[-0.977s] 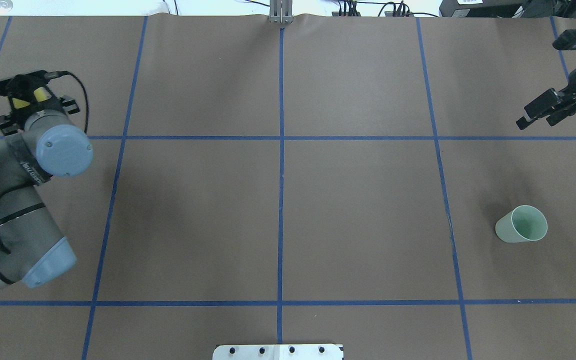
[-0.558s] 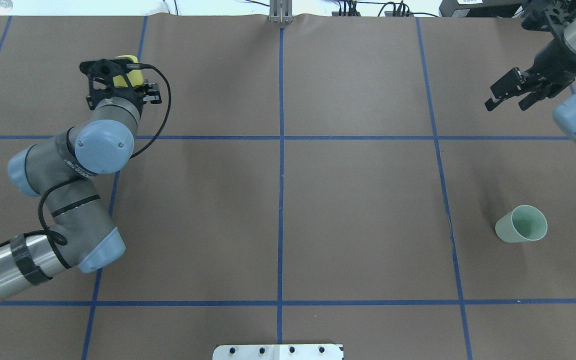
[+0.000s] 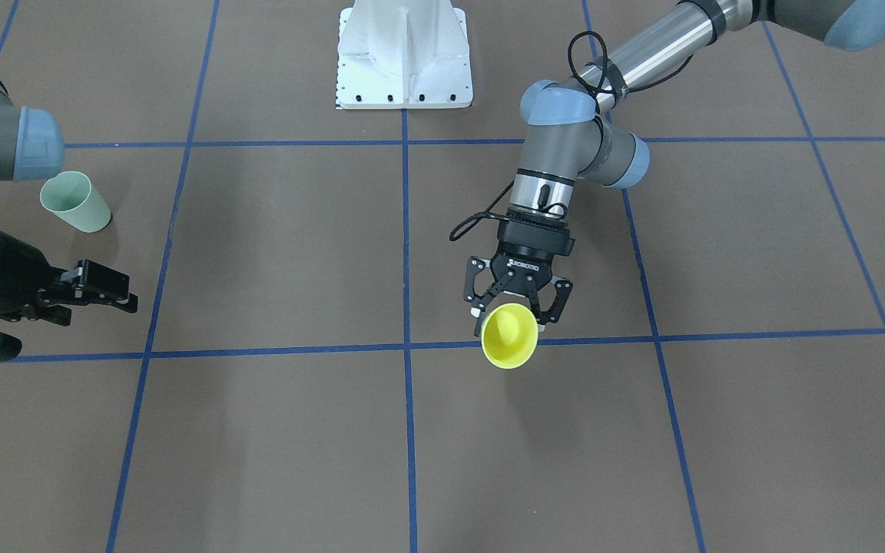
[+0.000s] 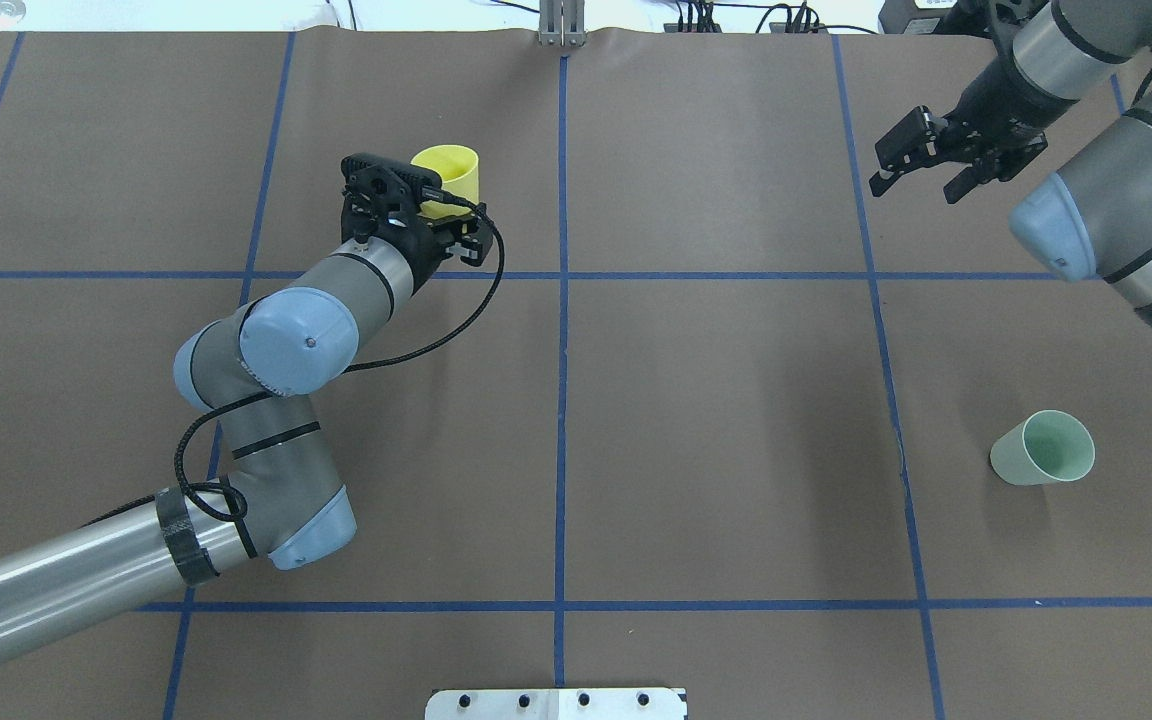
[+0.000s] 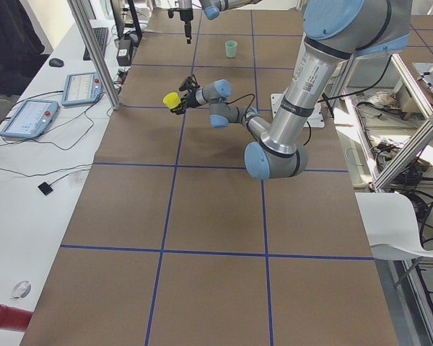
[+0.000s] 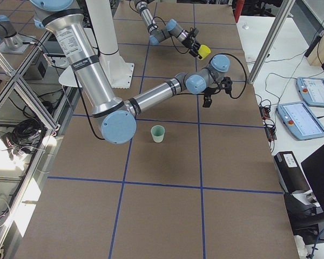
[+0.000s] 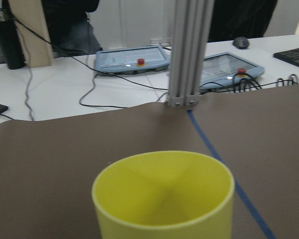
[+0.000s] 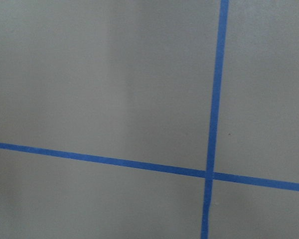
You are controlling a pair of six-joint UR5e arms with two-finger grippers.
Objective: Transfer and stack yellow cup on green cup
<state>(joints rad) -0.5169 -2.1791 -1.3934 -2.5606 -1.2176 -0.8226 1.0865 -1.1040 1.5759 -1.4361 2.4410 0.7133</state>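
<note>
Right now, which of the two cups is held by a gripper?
The yellow cup: the left gripper is shut on it. The green cup stands alone on the table, with no gripper touching it.

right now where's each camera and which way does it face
Front-facing: across the table, facing the base; left end effector holds yellow cup; green cup at view's left.
Overhead: behind robot, looking down; both arms, right end effector open.
Exterior left: table's end, left arm near.
Exterior right: opposite end, right arm near.
Left wrist: over the yellow cup toward desks; no body.
Right wrist: down on blue tape; no body.
Side views share both cups.
</note>
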